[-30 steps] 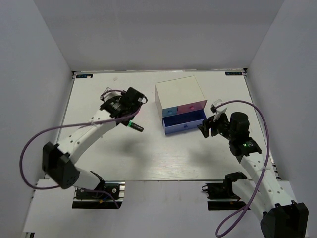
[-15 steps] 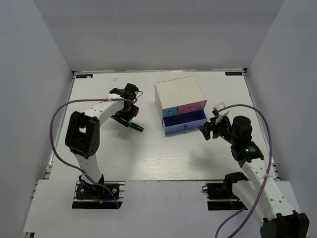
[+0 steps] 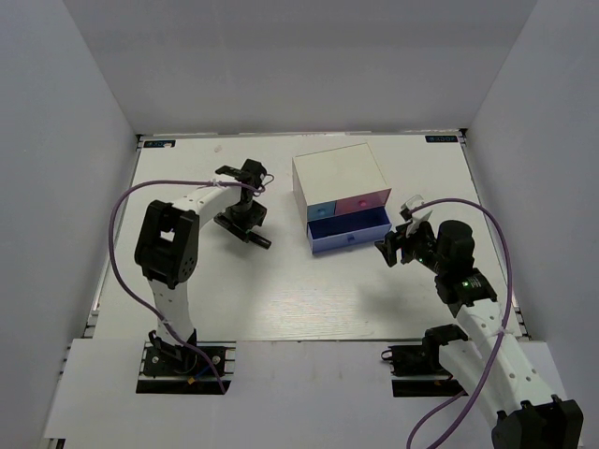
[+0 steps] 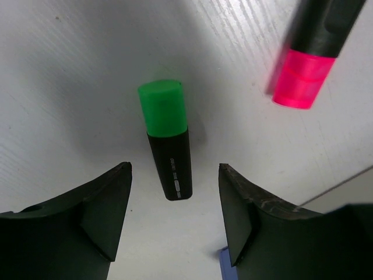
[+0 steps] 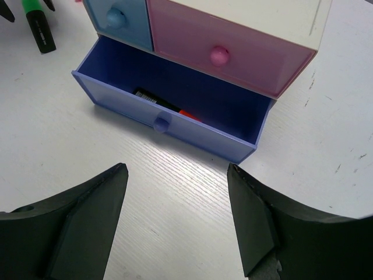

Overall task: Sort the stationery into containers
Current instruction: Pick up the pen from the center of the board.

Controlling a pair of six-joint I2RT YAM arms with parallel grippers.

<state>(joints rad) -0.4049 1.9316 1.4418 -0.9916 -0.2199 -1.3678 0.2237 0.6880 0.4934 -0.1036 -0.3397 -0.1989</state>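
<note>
The left gripper (image 4: 173,168) hangs with its two dark fingers spread wide and nothing between them. It is pointed down at the white table (image 3: 281,299), left of the drawer box. Directly below the gap, a green-capped highlighter (image 4: 169,140) lies flat on the table, touched by neither finger. Its black barrel sits between the fingertips and its cap points away from the wrist. A pink-capped highlighter (image 4: 315,49) lies nearby on the table, apart from the green one, and is partly cut off by the edge of the wrist view.

The right gripper (image 5: 176,169) is also spread open and empty. It hovers over bare table on the near side of the box, close to its right corner. In front of it, the wide blue-purple drawer (image 5: 134,114) is pulled out toward the near edge. Inside that drawer lies a black highlighter with an orange cap (image 5: 160,102). Above it, the pink drawer (image 5: 227,58) and the small light-blue drawer (image 5: 116,17) are both shut. All three drawers belong to a small white-topped box (image 3: 337,173) that stands right of centre, toward the far side of the table.
</note>
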